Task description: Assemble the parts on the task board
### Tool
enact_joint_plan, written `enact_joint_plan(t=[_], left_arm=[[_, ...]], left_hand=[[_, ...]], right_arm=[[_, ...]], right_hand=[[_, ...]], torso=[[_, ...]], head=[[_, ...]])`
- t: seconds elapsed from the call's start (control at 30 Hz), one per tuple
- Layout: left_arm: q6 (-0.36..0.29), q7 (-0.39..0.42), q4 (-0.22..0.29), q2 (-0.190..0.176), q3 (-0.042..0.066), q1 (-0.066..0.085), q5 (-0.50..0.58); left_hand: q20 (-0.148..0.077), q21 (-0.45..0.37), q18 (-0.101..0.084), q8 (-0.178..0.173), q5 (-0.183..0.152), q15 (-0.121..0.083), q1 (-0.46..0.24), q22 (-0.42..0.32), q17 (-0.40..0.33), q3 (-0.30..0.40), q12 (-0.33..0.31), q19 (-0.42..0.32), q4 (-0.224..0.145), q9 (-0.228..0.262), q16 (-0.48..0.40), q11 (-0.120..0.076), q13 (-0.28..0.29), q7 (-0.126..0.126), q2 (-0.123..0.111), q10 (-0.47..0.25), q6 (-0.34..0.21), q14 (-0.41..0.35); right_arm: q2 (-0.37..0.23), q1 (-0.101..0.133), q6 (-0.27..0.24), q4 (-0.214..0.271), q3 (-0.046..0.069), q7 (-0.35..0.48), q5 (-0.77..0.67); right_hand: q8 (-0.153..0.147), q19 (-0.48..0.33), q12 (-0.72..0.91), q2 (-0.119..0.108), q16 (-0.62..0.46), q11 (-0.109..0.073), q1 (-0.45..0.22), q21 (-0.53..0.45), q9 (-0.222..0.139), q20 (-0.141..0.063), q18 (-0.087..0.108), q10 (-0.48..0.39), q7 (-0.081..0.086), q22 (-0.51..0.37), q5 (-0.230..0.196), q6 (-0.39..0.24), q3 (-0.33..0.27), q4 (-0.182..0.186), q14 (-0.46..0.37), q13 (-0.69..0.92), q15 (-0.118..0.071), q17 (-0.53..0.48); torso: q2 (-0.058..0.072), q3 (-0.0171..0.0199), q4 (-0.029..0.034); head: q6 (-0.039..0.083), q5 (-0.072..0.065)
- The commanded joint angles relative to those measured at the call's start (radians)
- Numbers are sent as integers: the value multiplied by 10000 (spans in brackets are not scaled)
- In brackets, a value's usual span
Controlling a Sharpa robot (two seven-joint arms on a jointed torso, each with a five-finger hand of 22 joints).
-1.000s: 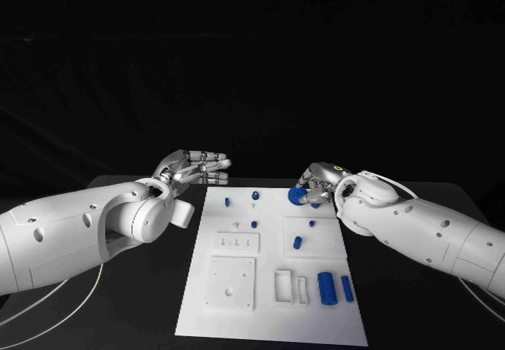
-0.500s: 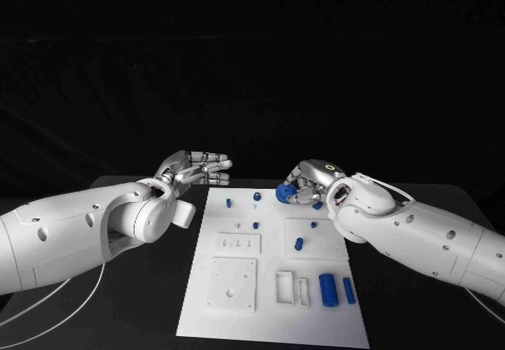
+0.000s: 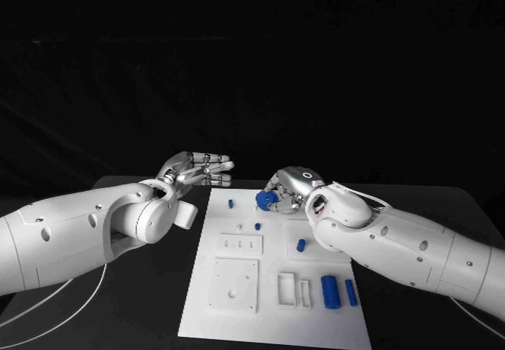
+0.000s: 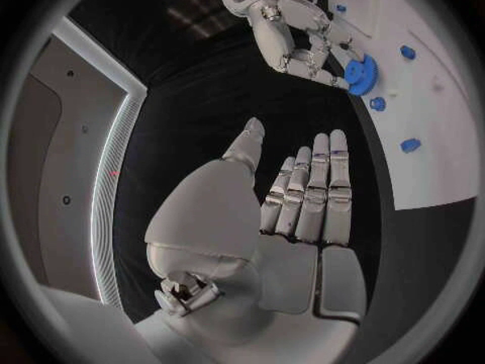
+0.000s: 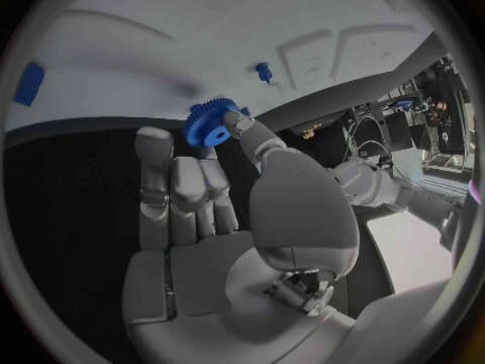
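Take the white board (image 3: pixel 226 313) as your landmark: at its near end you have a raised square plate (image 3: pixel 233 284) with a small hole, then two upright slot frames (image 3: pixel 293 288), and beside those two blue cylinders (image 3: pixel 338 292) lying side by side toward the board's right edge. Further up, you'll find a small plate with three slots (image 3: pixel 238 243) on the board's left half and a short blue peg (image 3: pixel 300 245) on its right half, just beside your right arm. Beyond that, near the far end, a small blue stud (image 3: pixel 228 203) stands toward the board's left edge. Your right hand (image 3: pixel 286 191) is over the far end of the board, and it is pinching a blue gear (image 3: pixel 266 198) between thumb and fingertips; the right wrist view shows the toothed wheel (image 5: pixel 209 122) gripped at the fingertips just above the white surface, with another blue peg (image 5: pixel 263 71) standing close by. Your left hand (image 3: pixel 197 169) sits off the board's far left corner, above the black table (image 3: pixel 126 321), with its fingers straight, close together and holding nothing.
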Motion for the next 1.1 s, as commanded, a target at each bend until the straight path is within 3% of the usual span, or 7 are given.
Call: enact_joint_plan(t=[0.03, 0.57, 1.1], left_arm=[[124, 72, 8, 40, 7, 3, -24], [137, 68, -15, 99, 6, 3, -20], [146, 60, -45, 153, 6, 4, -20]], left_hand=[[60, 26, -65, 56, -29, 49, -5, -15, 14, -36, 41, -37, -9, 9, -3, 15, 14, -2, -51, -67, -21, -56], [60, 26, -65, 56, -29, 49, -5, -15, 14, -36, 41, -37, -9, 9, -3, 15, 14, -2, -51, -67, -21, -56], [65, 17, -64, 56, -26, 53, -11, -15, 14, -42, 41, -41, -19, 9, -6, 16, 15, 3, -40, -66, -19, -68]], right_arm=[[194, -5, -149, -136, -64, -88, -501], [946, -40, -210, -734, -282, -92, -712], [1159, -110, 166, -1044, -415, -66, -718]], right_hand=[[52, 473, -16, -63, -31, -8, -18, 29, 175, -25, -19, 49, -65, 13, -62, 183, 13, 68, -13, 2, -48, -9], [52, 474, -33, -87, -41, 0, -36, 10, 140, -22, -11, 48, -53, 5, -80, 123, 1, 139, -12, -2, -46, -27], [54, 473, -92, -102, -84, 15, -62, -23, 108, -8, -10, 9, -40, -19, -152, 50, -115, 224, -18, -41, -32, -79]], torso=[[8, 0, 13], [6, 10, -15], [0, 23, -30]], head=[[-17, 32], [-63, 154], [-132, 179]])
